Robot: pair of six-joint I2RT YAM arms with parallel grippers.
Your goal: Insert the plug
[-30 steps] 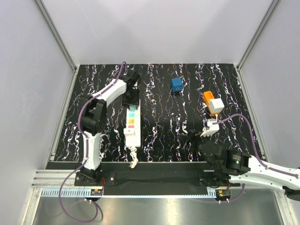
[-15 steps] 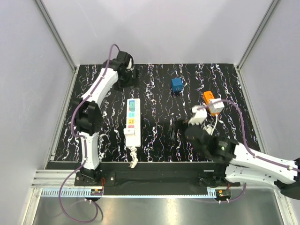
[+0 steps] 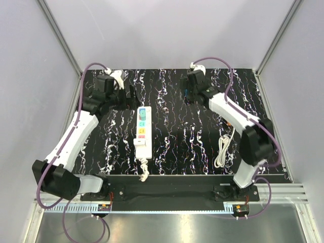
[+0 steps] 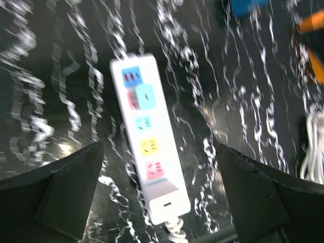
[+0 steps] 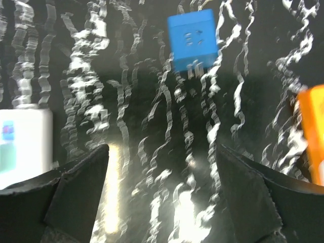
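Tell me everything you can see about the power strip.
The power strip is a long white bar, plastic by its look, with a row of socket panels in blue, teal, yellow and pink. It lies flat on the black marbled table, left of centre, its white cord trailing off the near end. A small teal block sits on it near the far end.

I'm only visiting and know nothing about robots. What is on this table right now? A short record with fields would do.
table: black, white marbling
power strip: white, coloured sockets, left of centre
blue cube: far side, apart from the strip
orange power strip: only partly in view
cable: white, coiled, right side
left gripper: open, empty, above the strip
right gripper: open, empty, near the cube
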